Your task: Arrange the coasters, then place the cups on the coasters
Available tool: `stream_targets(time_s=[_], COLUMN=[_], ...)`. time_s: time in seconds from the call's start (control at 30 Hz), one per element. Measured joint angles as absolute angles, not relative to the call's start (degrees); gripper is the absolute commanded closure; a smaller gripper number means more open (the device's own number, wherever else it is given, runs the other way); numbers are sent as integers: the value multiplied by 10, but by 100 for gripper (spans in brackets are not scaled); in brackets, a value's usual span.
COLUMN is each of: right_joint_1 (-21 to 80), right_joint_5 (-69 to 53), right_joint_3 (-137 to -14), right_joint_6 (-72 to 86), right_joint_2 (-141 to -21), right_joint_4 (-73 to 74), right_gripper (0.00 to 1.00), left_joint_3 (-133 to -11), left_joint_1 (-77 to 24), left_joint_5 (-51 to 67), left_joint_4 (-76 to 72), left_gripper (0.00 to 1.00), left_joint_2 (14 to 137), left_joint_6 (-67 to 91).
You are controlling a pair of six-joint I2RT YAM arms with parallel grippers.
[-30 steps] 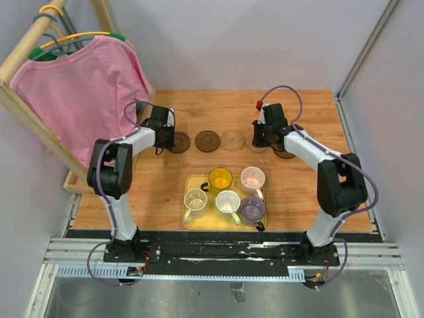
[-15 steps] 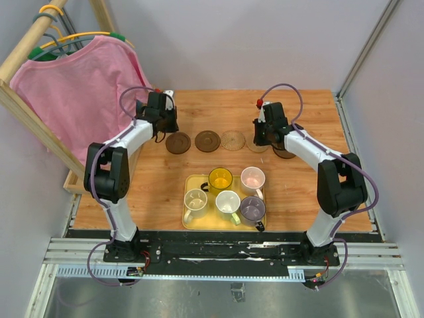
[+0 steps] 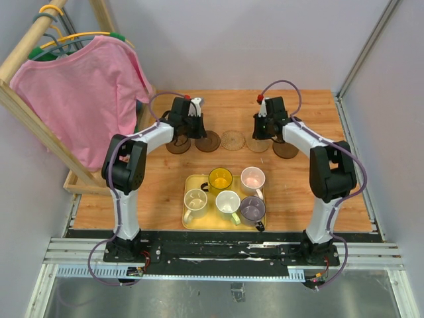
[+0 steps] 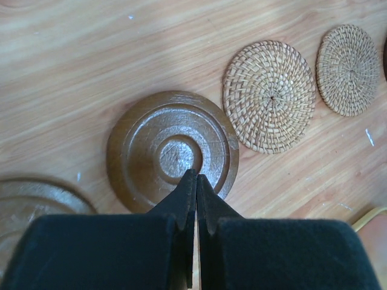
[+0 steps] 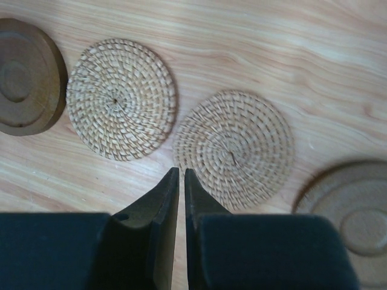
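Findings from the room: all five coasters (image 3: 232, 140) lie in a row across the far worktop (image 3: 152, 192), and all five cups (image 3: 227, 201) sit crowded on the yellow tray (image 3: 208, 220) nearer the arms, none yet on a coaster. The left fingers (image 4: 188, 184) are pressed together, holding nothing, tip over the near rim of a brown coaster (image 4: 172, 148). The right fingers (image 5: 173, 181) are all but together, a thin slit between them and nothing in it, at the near edge of a woven coaster (image 5: 233, 148). Risks, in my judgement: a nudge with a narrow tip may ride up over the brown disc's raised rim or skid on its glossy face. On the woven disc the tip may snag the weave and drag it into its close neighbour. The rightmost brown disc already sits a little nearer than the others, so the row looks uneven. The cups stand close, handles among them, so a reach for one may knock the next. Materials: the brown discs look like turned, polished wood with concentric rings. The tan ones are coiled wicker, rough and matt. The cups are small, smooth and handled, one translucent yellow. The worktop is wood-grain, and the fingers are black tapered wedges.
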State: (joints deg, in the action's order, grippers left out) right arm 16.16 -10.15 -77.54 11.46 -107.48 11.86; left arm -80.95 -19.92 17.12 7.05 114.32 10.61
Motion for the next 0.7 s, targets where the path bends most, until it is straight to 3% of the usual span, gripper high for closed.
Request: stream_targets(time_s=[0.7], right_joint_1=[190], right_joint_5=[-260], right_joint_3=[-906], right_joint_6=[104], right_joint_2=[-1231], right_joint_4=[110], right_gripper=[87], left_joint_3=[-851], left_joint_1=[-203], left_joint_5=[206], left_joint_4=[69], left_gripper=[99], left_joint_2=[1213], left_joint_6=[105])
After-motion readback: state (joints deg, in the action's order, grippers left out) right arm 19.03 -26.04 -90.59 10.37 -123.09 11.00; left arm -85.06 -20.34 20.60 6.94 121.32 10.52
